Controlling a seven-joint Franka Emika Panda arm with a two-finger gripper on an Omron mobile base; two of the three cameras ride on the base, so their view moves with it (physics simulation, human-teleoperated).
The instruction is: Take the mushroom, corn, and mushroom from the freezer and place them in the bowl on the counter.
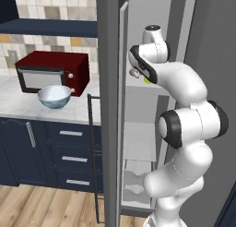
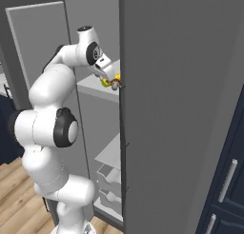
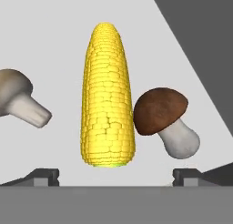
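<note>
On the pale freezer shelf (image 3: 59, 45) the yellow corn (image 3: 108, 95) lies lengthwise, straight ahead of my gripper (image 3: 116, 175). Its two dark fingertips (image 3: 45, 176) stand wide apart and open, with nothing between them, just short of the cob's near end. A brown-capped mushroom (image 3: 161, 111) leans against the corn's right side. A paler mushroom (image 3: 18, 98) lies apart on the left. From the left base, a mushroom (image 1: 134, 73) and the corn's end (image 1: 146, 80) peek out beside the wrist. The bowl (image 1: 54, 96) sits on the counter (image 1: 18, 104). From the right base, the gripper (image 2: 110, 80) is over the upper shelf of the freezer (image 2: 181, 109).
A dark red microwave (image 1: 53, 71) stands behind the bowl. The freezer's open door edge (image 1: 122, 106) and its thin dark handle (image 1: 93, 157) stand between the shelf and the counter. Navy drawers (image 1: 71, 159) sit below. Lower freezer drawers (image 2: 109, 180) lie under the arm.
</note>
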